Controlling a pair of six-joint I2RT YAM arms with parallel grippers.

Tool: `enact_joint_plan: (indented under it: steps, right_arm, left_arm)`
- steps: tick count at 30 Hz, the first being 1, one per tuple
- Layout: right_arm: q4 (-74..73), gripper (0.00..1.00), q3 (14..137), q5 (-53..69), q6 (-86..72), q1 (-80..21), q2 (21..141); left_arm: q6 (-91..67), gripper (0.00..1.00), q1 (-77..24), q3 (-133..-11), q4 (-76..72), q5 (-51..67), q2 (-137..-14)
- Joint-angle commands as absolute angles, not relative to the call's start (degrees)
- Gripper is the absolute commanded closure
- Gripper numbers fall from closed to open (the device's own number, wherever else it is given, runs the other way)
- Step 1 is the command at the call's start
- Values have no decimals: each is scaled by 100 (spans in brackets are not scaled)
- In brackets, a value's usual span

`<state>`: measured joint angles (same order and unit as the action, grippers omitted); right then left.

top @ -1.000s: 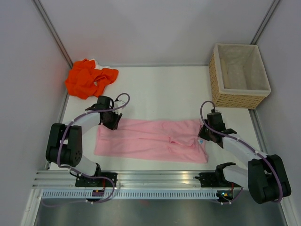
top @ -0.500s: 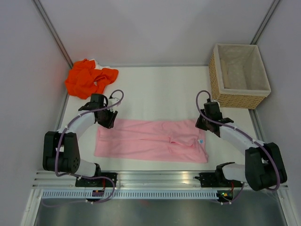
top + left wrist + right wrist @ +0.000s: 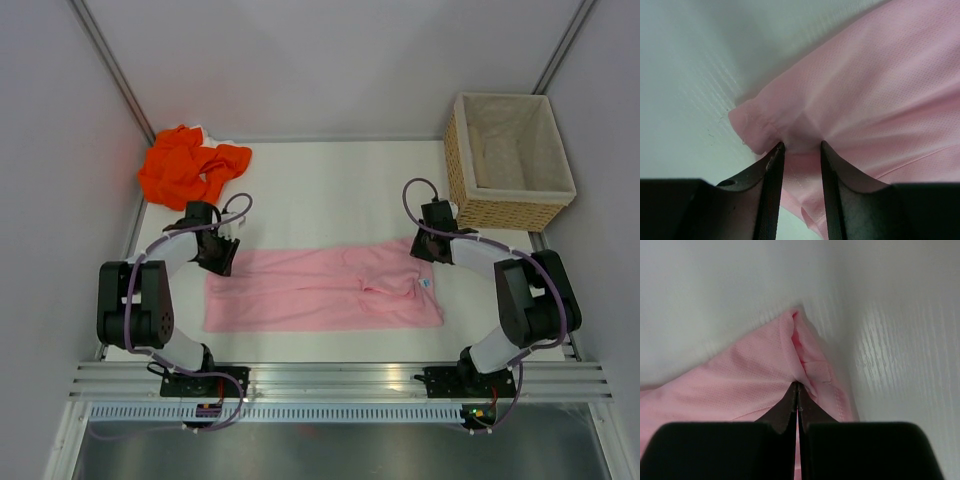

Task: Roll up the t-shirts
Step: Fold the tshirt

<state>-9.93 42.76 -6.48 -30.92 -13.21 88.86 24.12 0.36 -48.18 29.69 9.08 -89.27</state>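
The light pink t-shirt (image 3: 320,292) lies as a long folded strip across the white table (image 3: 330,190). My left gripper (image 3: 219,256) is at its far left corner. In the left wrist view the jaws (image 3: 799,146) stand partly apart, open over the pink cloth (image 3: 880,90). My right gripper (image 3: 427,247) is at the far right corner. Its jaws (image 3: 798,385) are pressed together on the pink hem (image 3: 740,375). The bright orange t-shirt (image 3: 190,165) sits crumpled at the back left, apart from both grippers.
A woven wicker basket (image 3: 505,212) with pale lining stands at the back right, close behind the right arm. Grey walls close in the table on the left, right and back. A metal rail (image 3: 330,385) runs along the near edge.
The right gripper moved toward the back of the table with the pink t-shirt's far right corner in it, while the left one shifted slightly left. The right one also shifted left, and the strip's far edge went back with it.
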Motion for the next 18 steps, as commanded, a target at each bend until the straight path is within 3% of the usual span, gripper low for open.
enact_joint_plan:
  steps: [1,8,12,18]
  right_arm:
    - [-1046,100,4728,-740,-2900,-1283,9324]
    - [-1827,98,5353,-1221,-2593,-1854,8457]
    - [-1986,95,4660,-1371,-3030,-2363,7368]
    - [-1741,98,3341,-809,-3761,-2760,6892]
  left_arm:
    - [2663,60,158,-4579,3041,799,-8905]
    - [2760,58,158,-4219,3129,967,-8157]
    - [2786,57,158,-4096,3120,835,-8147]
    - [2576,57,158,-4113,3094,958,-8121]
